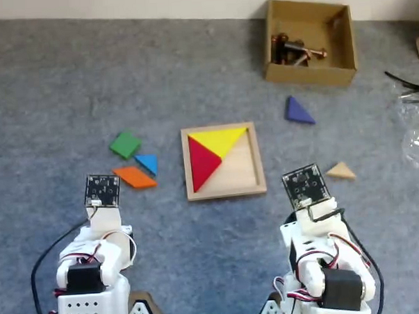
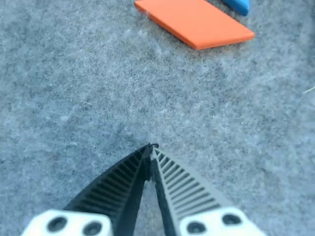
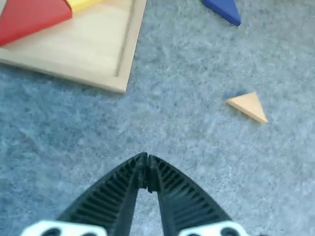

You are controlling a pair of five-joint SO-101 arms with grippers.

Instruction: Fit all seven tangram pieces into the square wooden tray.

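Your left claw (image 2: 151, 147) clenched, empty, near orange piece (image 2: 194, 22) | your right claw (image 3: 147, 157) clenched, empty | tray (image 1: 241, 171) holds red triangle (image 1: 201, 163), yellow triangle (image 1: 219, 139)

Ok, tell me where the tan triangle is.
High view: the tan triangle lies on the carpet right of the tray, below the dark blue triangle.
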